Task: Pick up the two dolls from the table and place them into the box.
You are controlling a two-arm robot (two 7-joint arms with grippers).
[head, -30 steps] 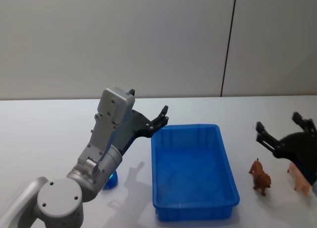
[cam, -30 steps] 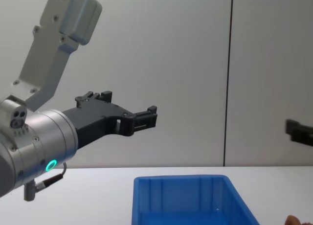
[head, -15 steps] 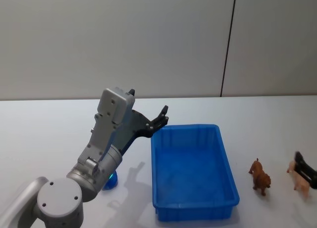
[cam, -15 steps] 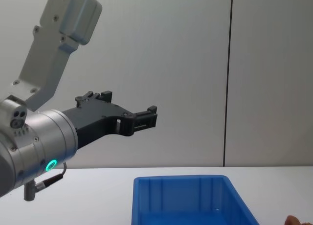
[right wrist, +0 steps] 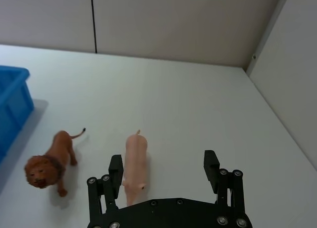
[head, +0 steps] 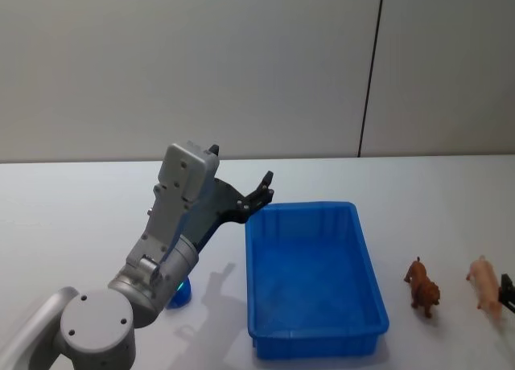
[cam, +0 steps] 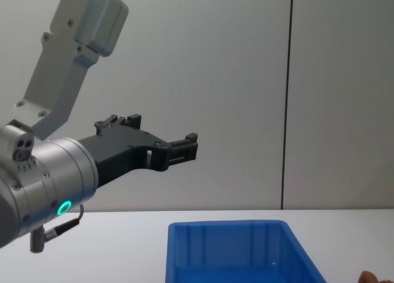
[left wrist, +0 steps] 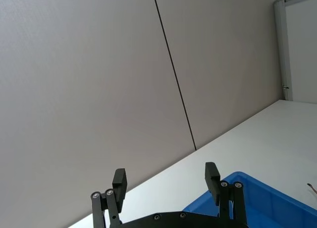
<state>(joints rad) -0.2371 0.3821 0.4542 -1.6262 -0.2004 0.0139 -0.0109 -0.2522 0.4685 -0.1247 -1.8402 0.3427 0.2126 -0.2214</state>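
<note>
A bright blue box [head: 315, 283] sits on a white table [head: 80, 217], with nothing visible inside it. The left gripper [head: 267, 187] hangs raised in the air just above the box's far left corner, its two black fingers [left wrist: 119, 181] spread apart and holding nothing. On that arm's silver body, to the left of the box, a small ring glows green. To the right of the box stands a brown lion doll [head: 422, 285], apart from the box wall, its maned head towards the robot. Just beyond it, further right, stands a pale pink pig figure [head: 485, 281], side by side with the lion and not touching it. The right gripper [right wrist: 163, 159] is low at the table's right edge, just beside the pig, its fingers also spread wide and empty, the pig's head close to one fingertip.
</note>
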